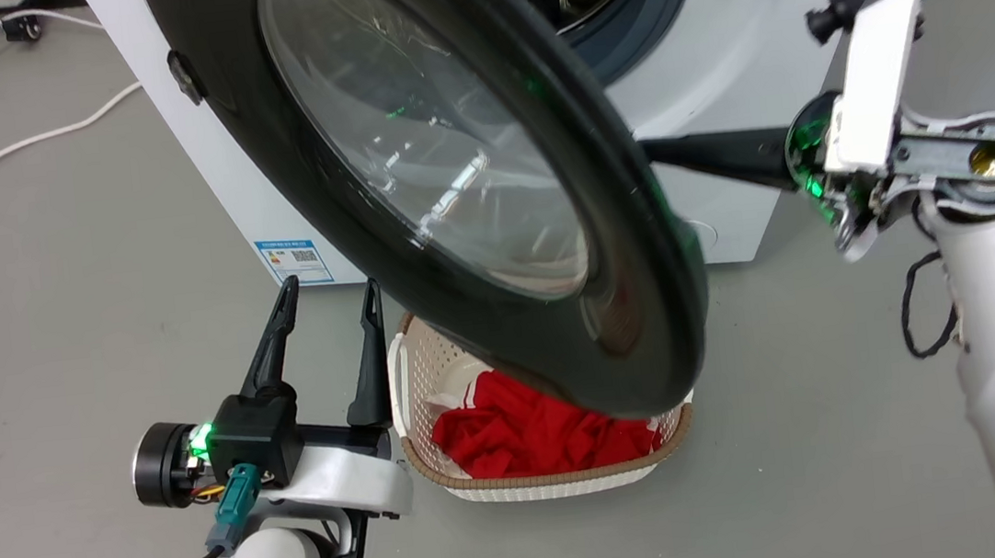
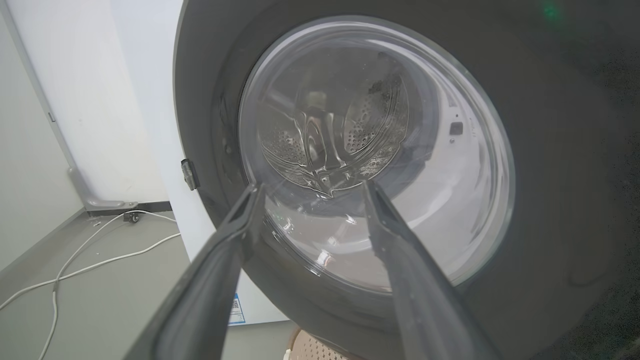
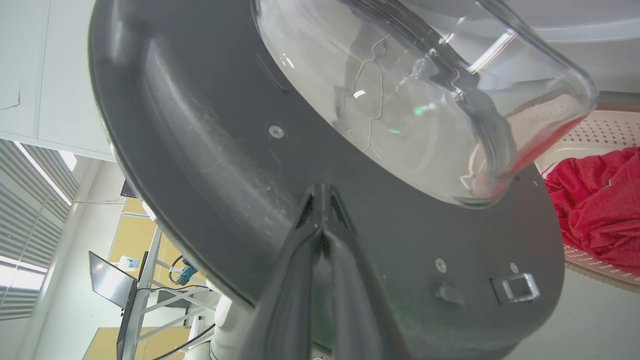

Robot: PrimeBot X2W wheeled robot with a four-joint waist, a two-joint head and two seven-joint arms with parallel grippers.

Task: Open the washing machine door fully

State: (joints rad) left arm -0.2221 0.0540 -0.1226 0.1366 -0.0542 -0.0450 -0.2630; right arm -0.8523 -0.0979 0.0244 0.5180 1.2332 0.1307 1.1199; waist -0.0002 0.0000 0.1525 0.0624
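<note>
Right gripper (image 3: 320, 192) was seen closed on nothing, its tips seemingly laid against the inner face of the washing machine door (image 1: 633, 246). Left gripper (image 1: 328, 289) was held spread and empty near the outer face. The door was found about half swung from the washing machine (image 1: 715, 62), above the cream laundry basket (image 1: 556, 484), in which red cloth (image 1: 523, 429) was lying. A further push leftward was probably required.
</note>
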